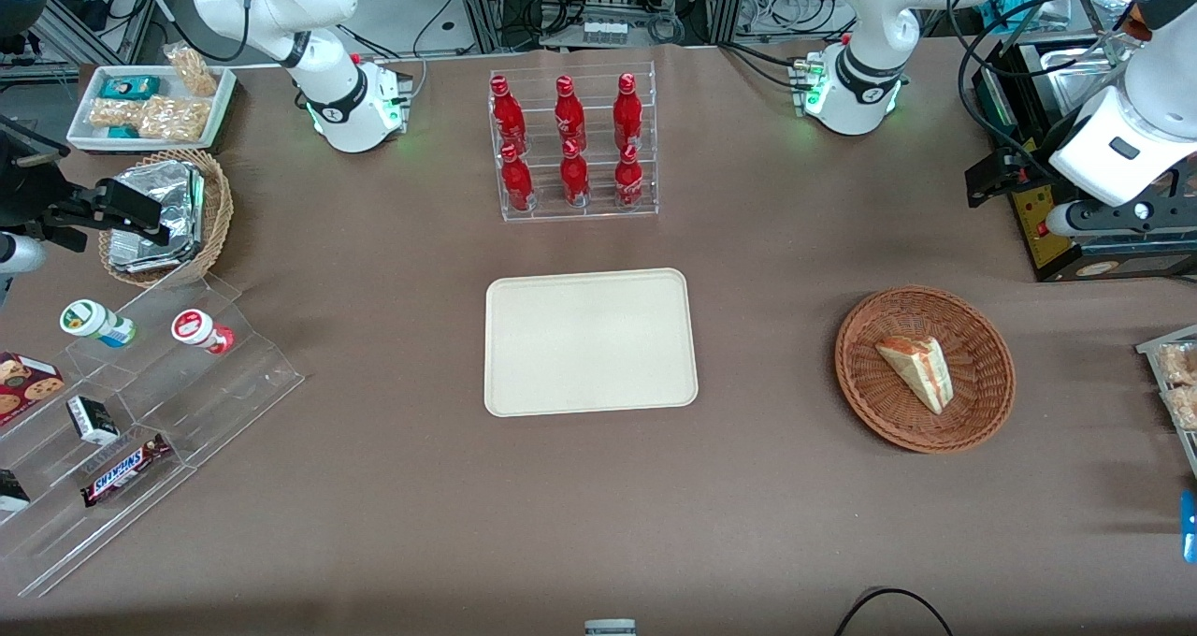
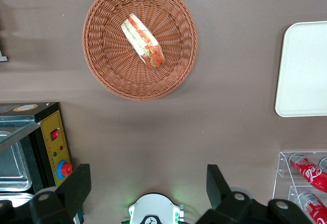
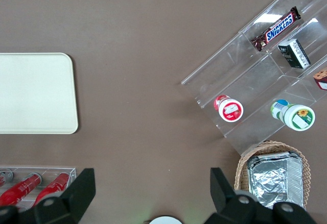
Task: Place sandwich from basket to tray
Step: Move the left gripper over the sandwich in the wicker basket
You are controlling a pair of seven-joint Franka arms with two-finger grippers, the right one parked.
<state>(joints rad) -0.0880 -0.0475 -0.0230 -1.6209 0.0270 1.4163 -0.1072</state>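
Observation:
The sandwich (image 1: 916,370), a pale bread wedge with red and green filling, lies in the reddish-brown wicker basket (image 1: 987,402). Both also show in the left wrist view, the sandwich (image 2: 143,41) and the basket (image 2: 104,66). The cream tray (image 1: 589,341) lies bare at the table's middle, toward the parked arm from the basket; its edge shows in the left wrist view (image 2: 304,71). My left gripper (image 1: 996,180) hangs high above the table, farther from the front camera than the basket. It is open and empty, with its fingers (image 2: 76,185) wide apart.
A clear rack of red bottles (image 1: 572,145) stands farther from the front camera than the tray. A black-and-yellow box (image 1: 1057,234) stands beside my gripper. At the parked arm's end are a stepped acrylic shelf (image 1: 140,402), a tan basket of foil packets (image 1: 168,215) and a white snack tray (image 1: 150,103).

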